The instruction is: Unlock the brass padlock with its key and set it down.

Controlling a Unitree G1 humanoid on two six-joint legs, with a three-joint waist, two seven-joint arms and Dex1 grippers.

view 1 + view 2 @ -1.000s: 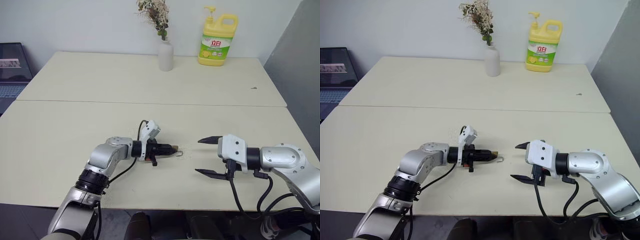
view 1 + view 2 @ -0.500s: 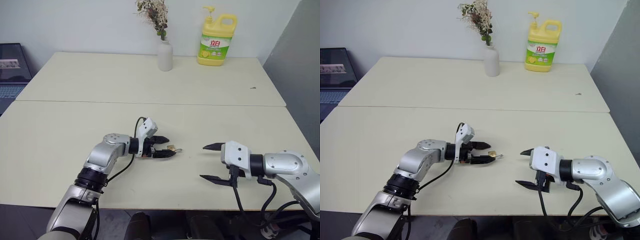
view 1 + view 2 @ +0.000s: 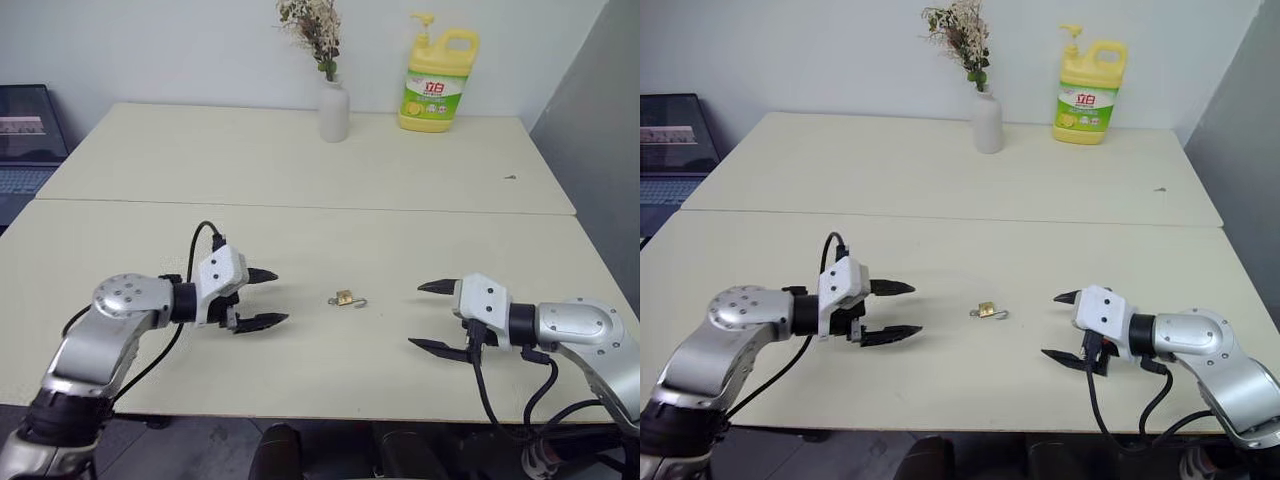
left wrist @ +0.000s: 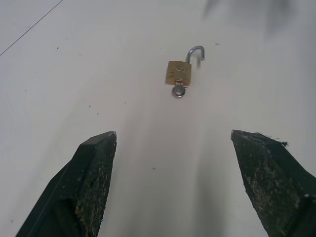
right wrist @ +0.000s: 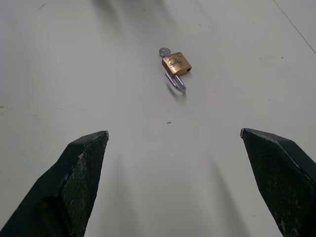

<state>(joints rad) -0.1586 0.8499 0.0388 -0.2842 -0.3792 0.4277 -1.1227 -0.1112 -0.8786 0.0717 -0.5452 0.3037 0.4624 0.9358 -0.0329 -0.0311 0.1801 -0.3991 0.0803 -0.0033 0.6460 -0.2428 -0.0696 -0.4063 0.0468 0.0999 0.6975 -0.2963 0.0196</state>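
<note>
While resting on worktop (image 3: 300,380), brass padlock (image 3: 343,297) between left claw (image 3: 265,298) and right claw (image 3: 434,317), both released, left slightly nearer; shackle sprung toward right.

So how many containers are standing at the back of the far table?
2. A white vase holding dried flowers stands near the middle of the far edge, and a yellow detergent bottle with a pump top stands to its right, apart from it. Nothing seems hidden behind them.
</note>
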